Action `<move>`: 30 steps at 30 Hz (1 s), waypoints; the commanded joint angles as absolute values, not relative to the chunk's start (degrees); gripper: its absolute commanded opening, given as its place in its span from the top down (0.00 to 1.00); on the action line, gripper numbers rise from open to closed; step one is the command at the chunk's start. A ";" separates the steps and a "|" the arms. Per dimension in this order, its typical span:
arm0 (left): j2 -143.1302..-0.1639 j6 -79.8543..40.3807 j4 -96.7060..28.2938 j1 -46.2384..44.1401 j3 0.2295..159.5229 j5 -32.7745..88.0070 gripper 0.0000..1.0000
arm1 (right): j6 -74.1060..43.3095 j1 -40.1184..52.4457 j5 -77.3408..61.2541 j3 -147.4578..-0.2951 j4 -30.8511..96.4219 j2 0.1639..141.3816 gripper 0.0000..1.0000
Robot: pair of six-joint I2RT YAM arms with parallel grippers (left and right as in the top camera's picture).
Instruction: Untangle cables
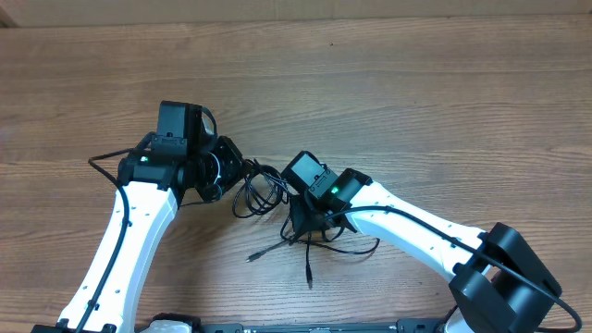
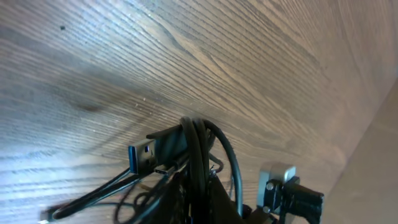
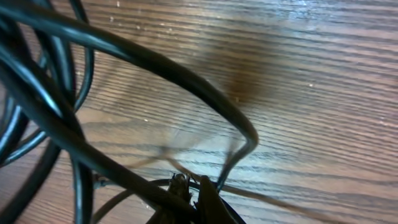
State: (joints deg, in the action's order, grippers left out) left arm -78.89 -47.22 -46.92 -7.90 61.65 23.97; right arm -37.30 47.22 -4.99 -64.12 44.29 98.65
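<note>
The cables [image 1: 257, 190] are thin black cords, tangled in a loose bundle between my two grippers. More loops [image 1: 328, 245] trail toward the front, ending in two small plugs [image 1: 308, 277]. My left gripper [image 1: 231, 176] is shut on the bundle. In the left wrist view its jaws [image 2: 200, 186] clamp several strands, and a blue-tongued USB plug [image 2: 142, 157] sticks out to the left. My right gripper [image 1: 298, 222] sits low at the bundle's right side. In the right wrist view it [image 3: 194, 194] is shut, with a bent strand [image 3: 245, 140] running down into its tips.
The wooden table [image 1: 416, 83] runs wide on all sides of the tangle. The thicker black arm cable [image 1: 435, 227] lies along the right arm. Part of the right arm's metal and black bracket [image 2: 289, 193] shows close beside the left gripper.
</note>
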 commanded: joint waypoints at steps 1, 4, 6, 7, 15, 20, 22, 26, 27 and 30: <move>-79.07 -37.30 -46.48 -8.08 61.98 19.25 0.96 | -34.24 45.91 -3.46 -68.95 49.32 97.36 0.96; -79.07 -33.65 -45.23 -8.08 61.98 19.27 0.96 | -33.98 45.56 -3.49 -72.27 52.51 96.03 0.96; -79.07 -31.79 -44.56 -8.08 61.98 19.27 0.96 | -33.95 45.58 -3.51 -74.61 54.81 95.04 0.96; -79.07 -31.18 -44.31 -8.08 61.98 19.29 0.96 | -33.95 45.58 -3.53 -75.53 55.81 94.70 0.96; -79.07 -30.41 -42.74 -8.08 61.98 19.27 0.96 | -27.92 45.56 -4.36 -81.41 61.93 91.61 0.96; -79.07 -30.39 -42.76 -8.08 61.98 19.31 0.96 | -21.19 45.56 -4.21 -84.18 63.24 91.39 0.96; -79.07 -30.41 -42.78 -8.08 61.98 19.62 0.96 | -18.20 45.56 -2.74 -84.18 62.67 91.39 0.96; -79.07 -30.20 -42.72 -8.08 61.98 22.68 0.96 | -16.19 45.56 1.28 -83.53 61.71 91.48 0.88; -79.07 -30.20 -42.72 -8.08 61.98 22.92 0.96 | -16.16 45.56 1.52 -83.35 61.56 91.53 0.87; -79.07 -30.20 -42.70 -8.08 61.98 24.25 0.96 | -16.25 45.58 1.30 -82.02 60.82 91.50 0.74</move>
